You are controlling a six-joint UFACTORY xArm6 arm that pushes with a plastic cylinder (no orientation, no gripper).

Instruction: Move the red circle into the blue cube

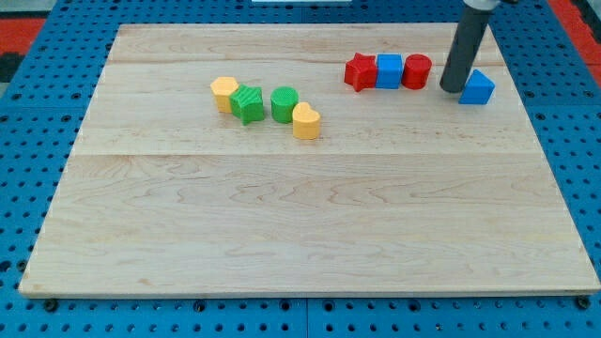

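The red circle [417, 71] stands at the view's upper right, touching the right side of the blue cube [389, 71]. A red star-shaped block [360, 72] touches the cube's left side, so the three form a row. My tip [453, 89] is just right of the red circle with a small gap, and it touches or nearly touches the left edge of a second blue block [478, 87].
A cluster sits left of centre: a yellow block [223, 94], a green star-shaped block [248, 103], a green cylinder [285, 103] and a yellow heart-shaped block [306, 122]. The wooden board [300, 225] lies on a blue pegboard.
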